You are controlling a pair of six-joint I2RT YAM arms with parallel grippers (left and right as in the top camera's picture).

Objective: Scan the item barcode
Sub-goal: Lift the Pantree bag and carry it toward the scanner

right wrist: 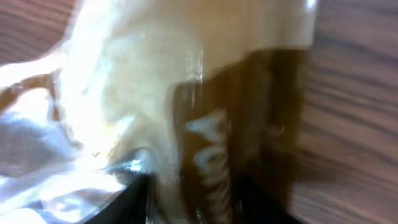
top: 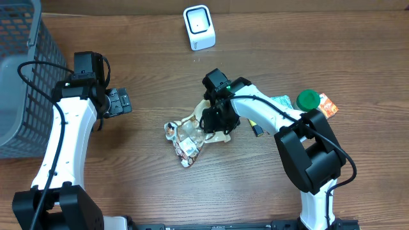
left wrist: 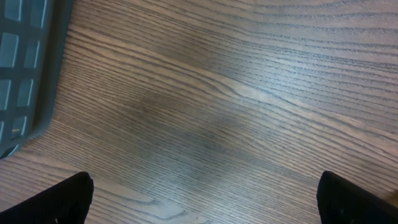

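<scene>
- On the table (top: 147, 64), near its middle, a crumpled snack bag (top: 186, 139) lies flat: clear film with cream and brown print, well apart from the white scanner (top: 199, 27) standing near the far edge
- Right fingers (right wrist: 124, 208) sit over the bag's right end; the wrist view is blurred but shows bag film between the two dark tips; cannot tell whether they pinch it or only straddle it
- Left fingers (left wrist: 62, 202) are spread wide with nothing between them, only bare wood grain below; they hover near the grey basket (top: 22, 76) at the table's left side, well apart from the bag
- Beside the right arm (top: 307, 153): a green-capped item (top: 308, 99) just beside an orange packet (top: 328, 106); contact not resolvable
- Yellow-and-black object (top: 255, 128) is partly hidden under the right arm, identity unclear
</scene>
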